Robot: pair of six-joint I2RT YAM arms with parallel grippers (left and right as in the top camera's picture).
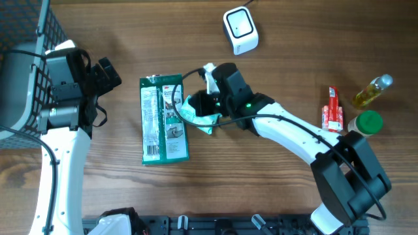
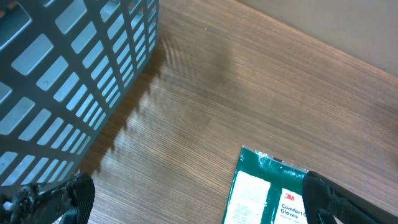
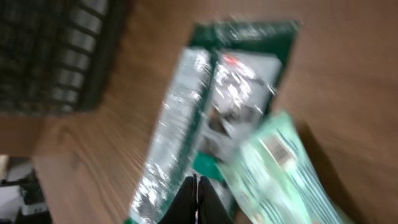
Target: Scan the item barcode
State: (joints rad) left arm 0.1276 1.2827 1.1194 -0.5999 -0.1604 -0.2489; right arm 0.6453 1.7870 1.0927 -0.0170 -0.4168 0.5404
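A dark green glove package lies flat on the wooden table left of centre. A pale green pouch rests against its right edge. My right gripper hovers over that pouch, its black fingers pressed together and shut, and I see nothing between them. In the blurred right wrist view the pouch lies just right of the fingertips and the glove package lies beyond them. The white scanner sits at the back. My left gripper is open, over bare wood left of the glove package.
A grey plastic basket stands at the far left, close beside the left arm, and fills the upper left of the left wrist view. A red tube, an oil bottle and a green-lidded jar stand at the right.
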